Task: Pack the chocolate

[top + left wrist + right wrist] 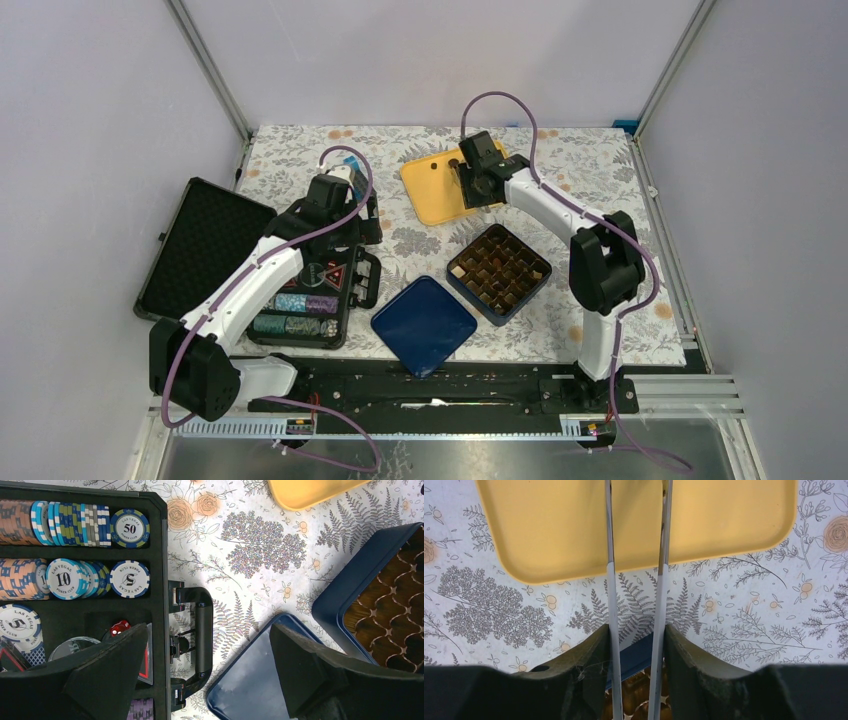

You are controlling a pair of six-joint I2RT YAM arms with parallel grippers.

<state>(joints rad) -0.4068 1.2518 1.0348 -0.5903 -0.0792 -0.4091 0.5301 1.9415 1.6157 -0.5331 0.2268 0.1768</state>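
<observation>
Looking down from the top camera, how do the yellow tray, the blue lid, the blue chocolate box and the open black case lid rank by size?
1. Black case lid, clearly largest.
2. Blue lid, chocolate box and yellow tray: too alike to rank. An arm covers part of the tray.

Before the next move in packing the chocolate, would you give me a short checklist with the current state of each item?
1. Blue box uncovered: ok, its lid lies beside it.
2. Right gripper grips the tongs: ok, fingers press both blades.
3. Chocolate between the tongs' tips: cannot tell, tips out of view.
4. Left gripper clear of the box: ok, open over the poker chip case.
5. Chocolate left on the yellow tray: cannot tell; the part in the right wrist view is bare.
</observation>
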